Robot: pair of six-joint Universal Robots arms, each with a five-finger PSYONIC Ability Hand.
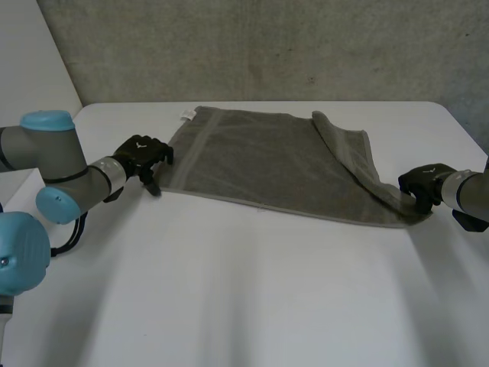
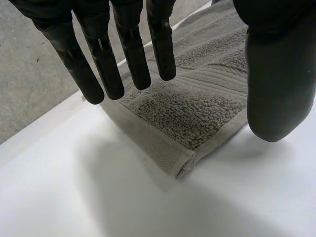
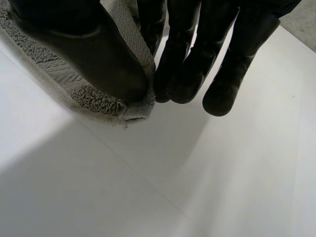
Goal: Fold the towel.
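A grey towel (image 1: 275, 164) lies spread on the white table (image 1: 244, 298), its right edge lifted and rolled inward. My left hand (image 1: 141, 157) hovers at the near-left corner. In the left wrist view its straight fingers (image 2: 98, 59) and thumb (image 2: 276, 74) stand apart above that corner (image 2: 185, 165), which lies flat on the table. My right hand (image 1: 424, 185) is at the near-right corner. In the right wrist view the thumb (image 3: 89, 44) presses the towel's hem (image 3: 96, 101) against the curled fingers (image 3: 197, 64), just above the table.
A small white label (image 1: 186, 115) sticks out at the towel's far-left corner. A grey concrete wall (image 1: 267, 46) rises behind the table's far edge. Bare table stretches between the towel and the near edge.
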